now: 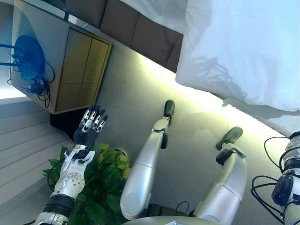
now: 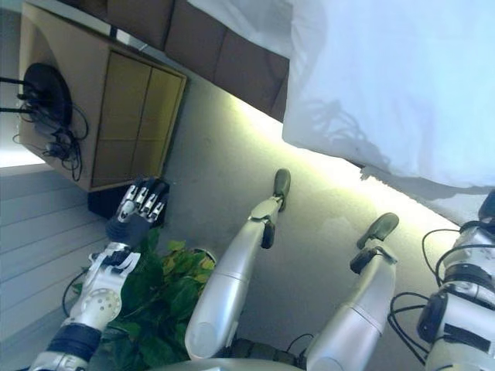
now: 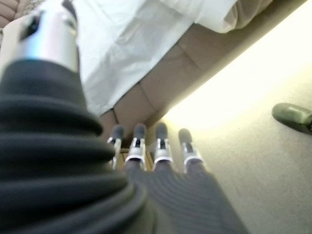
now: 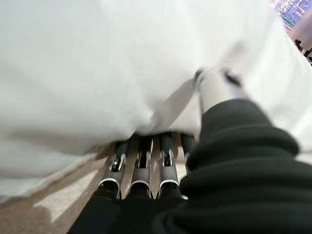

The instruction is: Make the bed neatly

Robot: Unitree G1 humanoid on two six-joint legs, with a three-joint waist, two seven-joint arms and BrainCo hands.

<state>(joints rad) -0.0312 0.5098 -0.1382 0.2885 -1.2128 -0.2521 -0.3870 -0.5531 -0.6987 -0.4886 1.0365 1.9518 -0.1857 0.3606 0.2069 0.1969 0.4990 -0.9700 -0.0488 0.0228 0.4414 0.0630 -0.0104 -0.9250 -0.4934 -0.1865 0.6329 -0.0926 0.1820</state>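
A white sheet (image 1: 234, 47) covers the bed at the upper right and hangs over its side above the brown padded bed base (image 1: 140, 28). My right hand (image 4: 141, 165) is at the sheet's hanging edge (image 4: 97, 83). Its straight fingers run under the cloth with their tips hidden, and its thumb (image 4: 214, 90) lies on top, and the hand is just starting to close on the edge between them. In the eye views only that arm's wrist shows, at the right edge. My left hand (image 1: 86, 129) is raised in front of the bedside cabinet with its fingers (image 3: 146, 146) straight and apart, holding nothing.
A wooden bedside cabinet (image 1: 70, 70) stands at the left of the bed, with a round dark device and cables (image 1: 28, 56) on top. A green potted plant (image 1: 105, 183) sits on the floor under my left arm. Grey carpet (image 1: 187, 122) runs along the bed's lit base.
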